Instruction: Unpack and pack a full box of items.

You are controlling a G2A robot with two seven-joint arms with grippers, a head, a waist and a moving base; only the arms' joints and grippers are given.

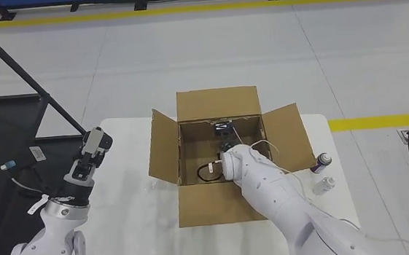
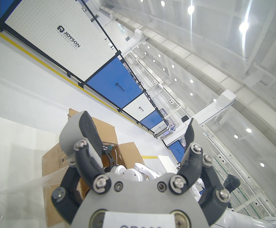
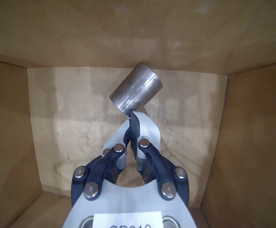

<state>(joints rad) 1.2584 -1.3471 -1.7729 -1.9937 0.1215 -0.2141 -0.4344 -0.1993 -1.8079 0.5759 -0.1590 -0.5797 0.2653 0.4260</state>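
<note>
The right gripper [image 3: 132, 114], deep in the cardboard box [image 1: 217, 103] at the table's [image 1: 131, 207] far edge, pinches the rim of a tilted metal cylinder [image 3: 136, 88]. The left gripper [image 2: 137, 118] hangs spread wide near the table's far-left corner.

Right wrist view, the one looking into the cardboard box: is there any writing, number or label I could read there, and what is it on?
White label on the base of the right gripper: cut off by the picture's edge; only the tops of dark characters show, so it is unreadable.
Metal cylinder: no print seen.
Cardboard box walls: no print seen.
</note>
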